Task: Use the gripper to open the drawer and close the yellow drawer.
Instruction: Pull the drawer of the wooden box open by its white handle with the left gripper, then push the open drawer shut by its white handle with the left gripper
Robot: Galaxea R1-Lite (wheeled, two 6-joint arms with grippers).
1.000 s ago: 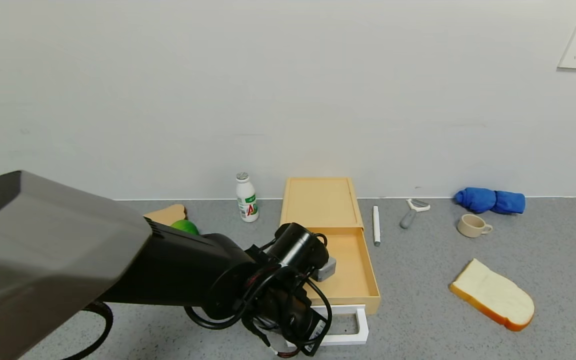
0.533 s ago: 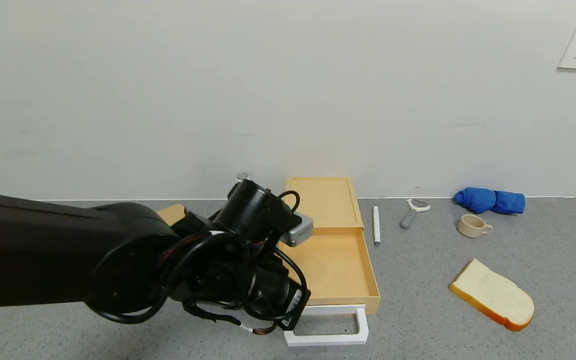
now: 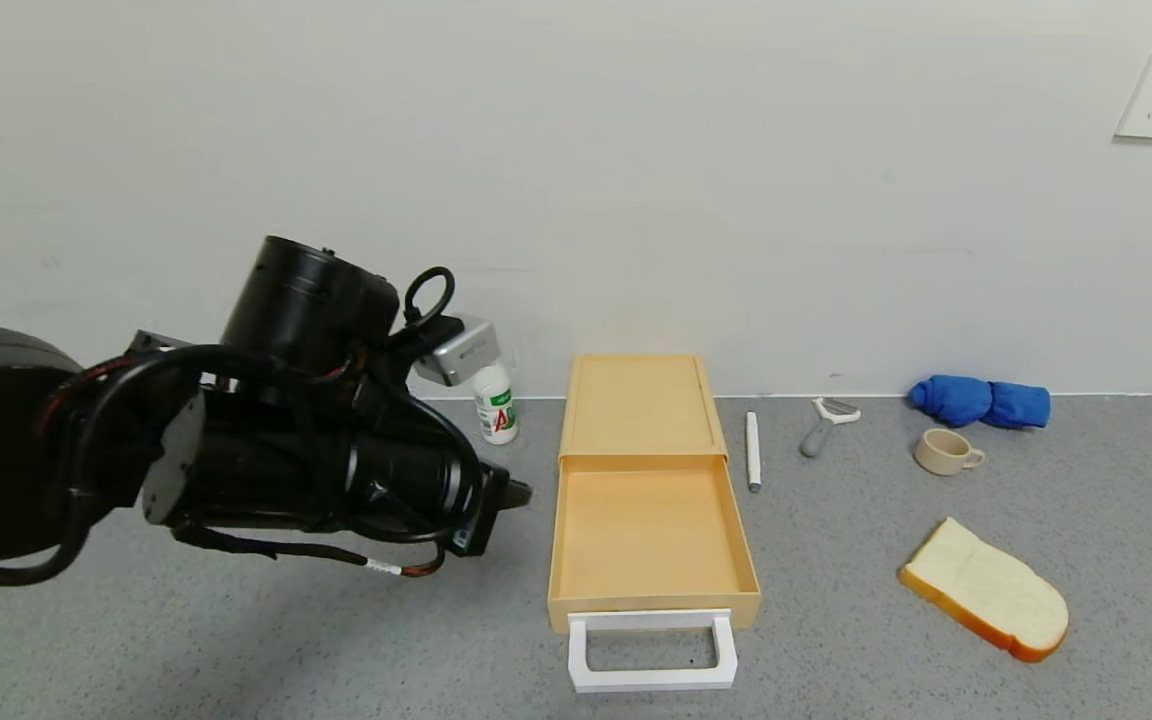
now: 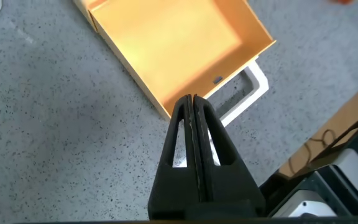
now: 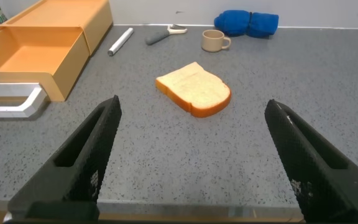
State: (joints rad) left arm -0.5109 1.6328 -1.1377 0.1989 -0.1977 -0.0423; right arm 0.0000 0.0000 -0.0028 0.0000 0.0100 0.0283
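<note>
Head view: your left hand [image 3: 516,493] hangs above the grey tabletop [image 3: 836,640], just to the left of the drawer [image 3: 648,535], not touching it. From here you can only see a short dark tip poking out of the wrist, so the fingers are hard to read in this view. The drawer is pulled well out of its flat box [image 3: 640,405], which sits against the wall; its tray looks bare and the white loop handle [image 3: 652,650] lies at the near end. A small white bottle [image 3: 494,403] stands left of the box, partly behind the arm's silver-grey block [image 3: 456,350]. Right of the box lie a white pen [image 3: 753,450], a peeler [image 3: 824,423], a beige cup [image 3: 946,451], a rolled blue cloth [image 3: 981,402] and a bread slice [image 3: 984,590], all apart from one another.

Left wrist view: the left hand [image 4: 193,118] has its two fingers pressed flat together, nothing between them. It sits over bare tabletop beside the drawer's front corner [image 4: 173,46], with the handle [image 4: 248,93] just past the fingertips.

Right wrist view: your right hand [image 5: 191,140] is spread wide and holds nothing, well above the tabletop, well apart from the bread slice [image 5: 194,88]. The drawer [image 5: 33,53] shows off to one side, the cup [image 5: 215,40] and blue cloth [image 5: 247,22] farther back.
</note>
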